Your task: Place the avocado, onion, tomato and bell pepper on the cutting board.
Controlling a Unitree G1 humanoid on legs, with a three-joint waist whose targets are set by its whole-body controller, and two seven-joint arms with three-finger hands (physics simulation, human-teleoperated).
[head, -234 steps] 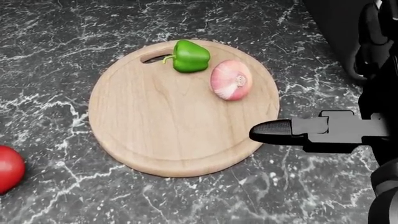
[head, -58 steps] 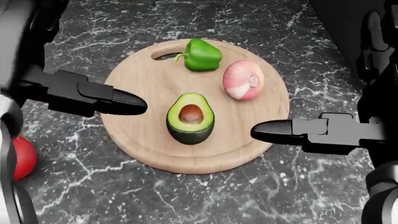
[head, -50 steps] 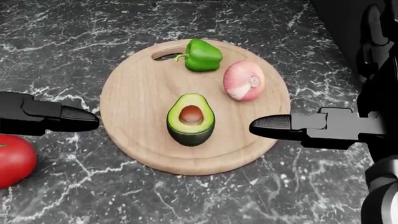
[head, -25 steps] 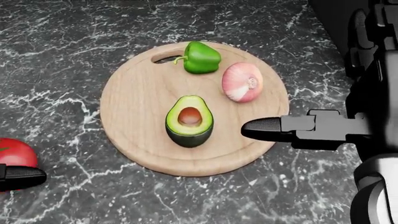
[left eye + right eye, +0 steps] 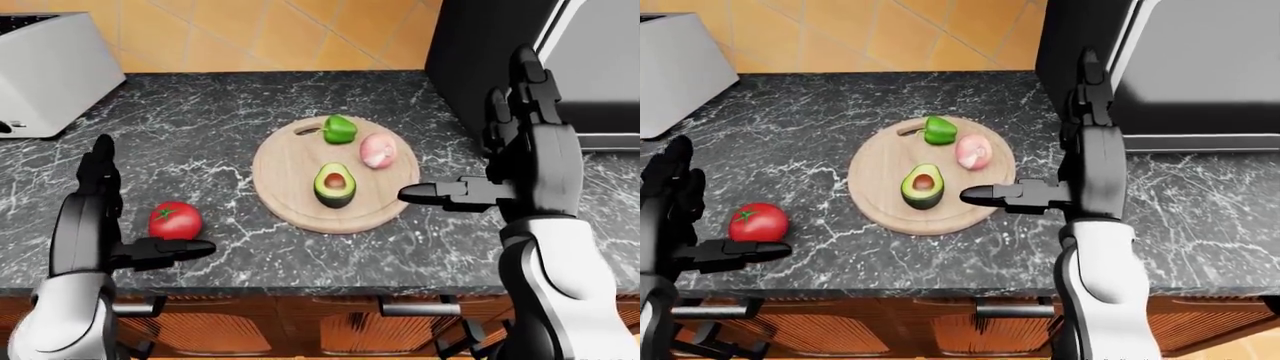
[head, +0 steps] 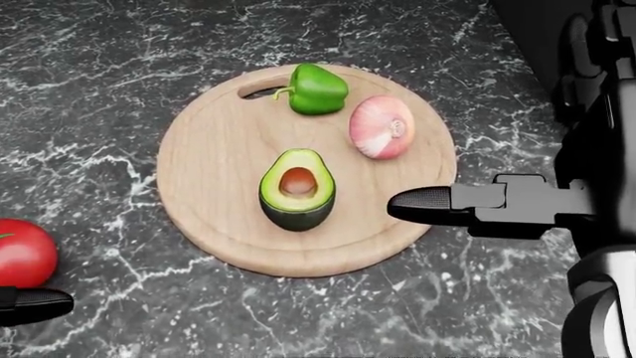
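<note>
A round wooden cutting board lies on the dark marble counter. On it are a green bell pepper, a pink onion and an avocado half, cut side up. The red tomato sits on the counter, left of the board. My left hand is open beside the tomato, fingers upright on its left and thumb under it; I cannot tell if it touches. My right hand is open and empty at the board's right rim, thumb over the rim.
A grey toaster stands at the counter's top left. A tall black appliance and a steel one bound the top right. The counter's near edge runs along the bottom, above wooden drawers.
The avocado, absent 4.7 s ago, now lies on the board. My left hand has drawn back from the board down and left to the tomato. The right hand has barely moved.
</note>
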